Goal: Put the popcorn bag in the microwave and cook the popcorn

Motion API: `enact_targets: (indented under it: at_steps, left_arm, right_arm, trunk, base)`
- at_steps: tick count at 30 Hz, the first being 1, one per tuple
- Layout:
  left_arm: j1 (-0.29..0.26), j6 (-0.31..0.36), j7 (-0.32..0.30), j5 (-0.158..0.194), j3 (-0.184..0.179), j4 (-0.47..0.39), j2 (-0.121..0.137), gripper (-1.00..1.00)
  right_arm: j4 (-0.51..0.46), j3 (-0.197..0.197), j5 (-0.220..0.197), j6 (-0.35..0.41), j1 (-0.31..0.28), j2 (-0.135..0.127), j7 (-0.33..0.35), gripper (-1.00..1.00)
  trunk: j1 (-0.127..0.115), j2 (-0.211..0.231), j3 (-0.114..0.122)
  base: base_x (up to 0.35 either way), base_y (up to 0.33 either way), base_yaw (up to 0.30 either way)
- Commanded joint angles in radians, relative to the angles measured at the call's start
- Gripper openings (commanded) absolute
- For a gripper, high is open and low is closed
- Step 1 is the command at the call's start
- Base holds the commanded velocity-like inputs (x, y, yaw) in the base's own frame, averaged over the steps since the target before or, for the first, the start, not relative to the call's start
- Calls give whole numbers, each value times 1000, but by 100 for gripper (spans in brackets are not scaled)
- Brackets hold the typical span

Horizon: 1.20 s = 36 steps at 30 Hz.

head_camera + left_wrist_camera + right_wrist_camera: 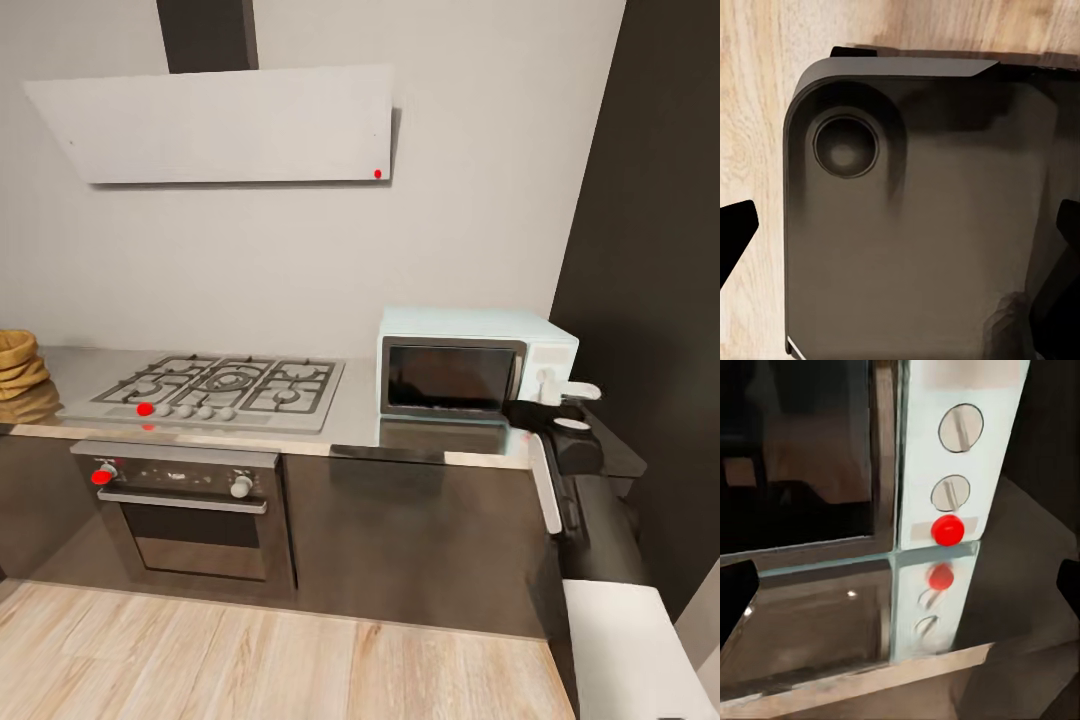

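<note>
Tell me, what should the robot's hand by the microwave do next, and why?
Probably ease the right gripper a little closer to the microwave and its red light on the control panel. The dark glass door looks shut, the gripper sits just in front of the two white knobs, and its fingers look spread, touching nothing yet.

Black right arm point(590, 500) with white panels, dark rounded base point(915, 225), black fingers point(735, 232)

The long grey reflective worktop point(410, 438) is seen running along the wall. A steel gas hob point(215, 390) is set into it, a boxy mint-blue microwave point(470, 365) is stood at its right end, and a mustard-tan cloth sack point(18, 365) is found at the far left.
</note>
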Motion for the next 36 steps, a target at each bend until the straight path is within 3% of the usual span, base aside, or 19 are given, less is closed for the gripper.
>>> enact_targets:
  at_steps: [1, 2, 3, 5, 6, 7, 9, 15, 26, 36]
  left_arm:
    - [0, -2, 1, 6, 2, 0, 0, 100]
    - [0, -3, 1, 5, 2, 0, 0, 100]
    - [0, -3, 0, 5, 2, 0, 0, 100]
    - [0, -3, 0, 5, 2, 0, 0, 100]
    - [0, -3, 0, 5, 2, 0, 0, 100]
    - [0, -3, -1, 5, 2, 0, 0, 100]
    - [0, -3, -1, 5, 2, 0, 0, 100]
    - [0, -3, -1, 5, 2, 0, 0, 100]
    - [0, -2, -1, 6, 2, 0, -2, 100]
    - [0, -2, -1, 6, 2, 0, 0, 100]
  right_arm:
    - [30, 0, -1, -1, -10, 0, -3, 100]
    - [94, 0, -5, -33, -21, 0, -1, 100]
    - [245, 1, -7, -120, -53, -1, 13, 100]
    - [336, 1, -10, -158, -71, -2, 64, 100]
    - [349, 1, -10, -160, -76, -6, 128, 100]
    - [321, -21, -9, -124, -79, -42, 290, 100]
    - [266, -61, -6, -106, -80, -64, 348, 100]
    - [201, -79, 12, -100, -80, -72, 357, 100]
    - [201, -96, 30, -100, -80, -72, 333, 100]
    - [201, -96, 34, -100, -80, -70, 333, 100]
  trunk:
    - [0, -1, -1]
    - [0, -1, -1]
    - [0, -1, -1]
    - [0, -1, -1]
    - [0, -1, -1]
    - [0, -1, -1]
    - [0, -1, -1]
    - [0, -1, -1]
    - [0, -1, -1]
    - [0, -1, -1]
  base:
    - [0, 0, 0]
    - [0, 0, 0]
    - [0, 0, 0]
    - [0, 0, 0]
    - [0, 0, 0]
    - [0, 0, 0]
    - [0, 0, 0]
    - [0, 0, 0]
    - [0, -1, 0]
    - [0, -173, 0]
